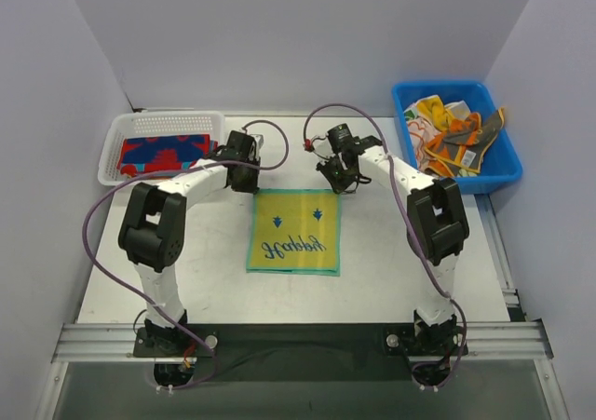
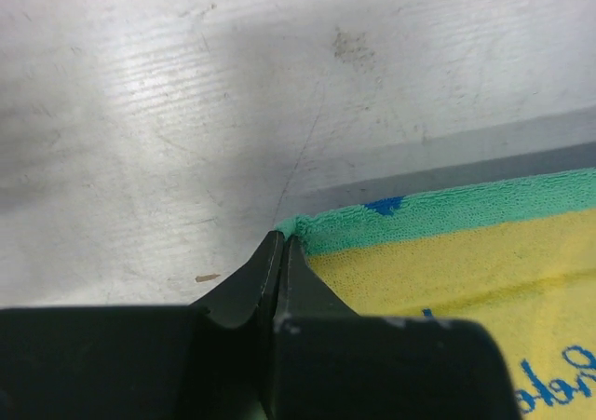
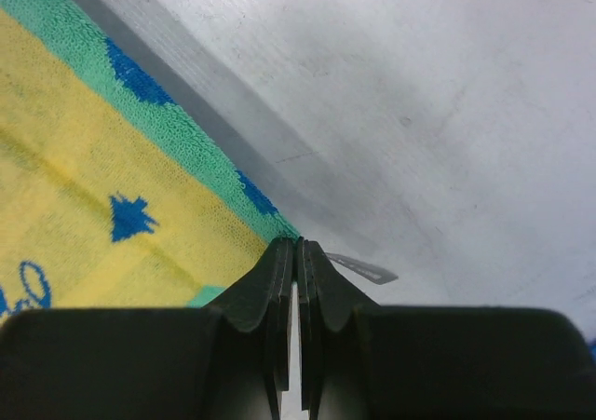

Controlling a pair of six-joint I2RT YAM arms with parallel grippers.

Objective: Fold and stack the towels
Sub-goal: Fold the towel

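Pinching both far corners of the towel [image 1: 293,232], you are lifting its far edge off the table [image 1: 400,280], midway between the arms, lettering up

- the left gripper [image 2: 282,238] is clamping the very tip of the far-left corner; only a sliver of green border is showing between the jaws
- the right gripper [image 3: 298,245] is sitting jaws-together at the far-right corner, beside a white tag [image 3: 365,270]. It is seemingly biting the hem, but you cannot tell from the wrist view how much cloth is inside
- a red-and-blue towel [image 1: 158,153] is lying in the basket [image 1: 168,117] on the left, and crumpled towels [image 1: 452,131] are waiting in the bin [image 1: 498,131] on the right

Judgement: you are setting up the first fold, far edge toward near edge

Risks you are facing:
- the left bite is looking shallow, so the corner may be slipping free on the lift, leaving a skewed fold
- if the right jaws are catching mostly hem or tag, that side may be dropping first
- with one arm leading, you are dragging the cloth sideways and the edges are missing each other
- by spreading the corners too taut, you are stripping the weaker grip
- by carrying too low, you are bunching the cloth against the table
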